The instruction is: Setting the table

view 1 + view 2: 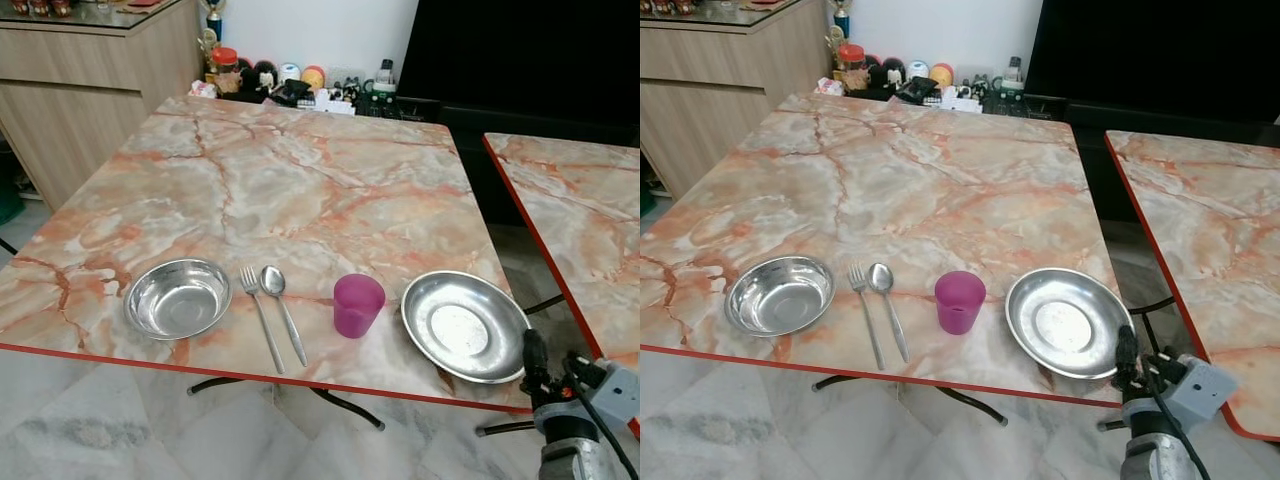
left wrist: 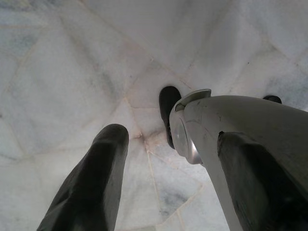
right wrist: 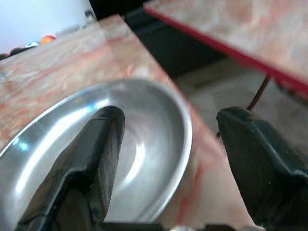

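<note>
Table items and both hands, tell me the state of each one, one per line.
Bowl: upright, empty.
Fork: flat beside the spoon.
Pink cup: upright.
Plate: empty, at the table edge.
Right hand: open, fingers straddling the plate's rim.
Left hand: open, empty, over the floor.

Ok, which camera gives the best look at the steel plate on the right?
The left eye view: the steel plate shows whole, beside the pink cup. The right eye view matches it. The right wrist view shows only part of its inside and rim, blurred, on both sides of one open right gripper finger.
</note>
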Available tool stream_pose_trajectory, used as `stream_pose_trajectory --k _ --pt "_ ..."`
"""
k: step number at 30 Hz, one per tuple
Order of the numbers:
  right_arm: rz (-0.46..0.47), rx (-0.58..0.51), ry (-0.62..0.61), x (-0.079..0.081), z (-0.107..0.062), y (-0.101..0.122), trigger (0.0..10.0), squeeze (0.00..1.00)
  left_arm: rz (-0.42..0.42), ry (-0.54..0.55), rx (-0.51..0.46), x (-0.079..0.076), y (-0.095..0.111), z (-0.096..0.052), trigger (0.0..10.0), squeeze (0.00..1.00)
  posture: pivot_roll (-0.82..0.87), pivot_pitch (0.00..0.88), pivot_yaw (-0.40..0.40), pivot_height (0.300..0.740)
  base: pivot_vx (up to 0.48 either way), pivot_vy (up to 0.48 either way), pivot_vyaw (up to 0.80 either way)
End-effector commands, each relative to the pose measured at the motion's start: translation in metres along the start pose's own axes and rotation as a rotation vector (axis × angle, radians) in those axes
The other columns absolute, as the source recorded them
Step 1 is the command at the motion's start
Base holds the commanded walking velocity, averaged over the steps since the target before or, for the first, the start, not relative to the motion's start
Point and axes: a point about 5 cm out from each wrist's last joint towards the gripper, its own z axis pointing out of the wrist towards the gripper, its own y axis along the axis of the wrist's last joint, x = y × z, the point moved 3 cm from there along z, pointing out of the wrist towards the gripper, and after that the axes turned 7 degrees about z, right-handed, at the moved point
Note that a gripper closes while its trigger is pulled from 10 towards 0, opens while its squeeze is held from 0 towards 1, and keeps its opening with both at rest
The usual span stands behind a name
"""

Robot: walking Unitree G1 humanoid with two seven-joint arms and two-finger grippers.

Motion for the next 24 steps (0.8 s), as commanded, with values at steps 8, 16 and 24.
stream_pose_trajectory --k 8,16,24 --pt "0.121 0.066 -0.054 -0.010 0.004 -0.011 10.0 0.00 0.013 -0.030 0.014 -0.008 -0.004 0.000 10.0 0.00 0.00 0.088 -0.083 0.740 0.000 0.000 0.00" --pt "0.166 0.103 -0.062 -0.009 0.012 -0.019 8.7 0.00 0.015 -0.034 0.009 -0.010 -0.003 0.000 10.0 0.00 0.00 0.091 -0.082 0.740 0.000 0.000 0.00" --pt "0.187 0.123 -0.034 0.001 0.020 -0.023 8.9 0.00 0.012 -0.033 0.008 -0.010 -0.003 0.000 10.0 0.00 0.00 0.095 -0.081 0.740 0.000 0.000 0.00"
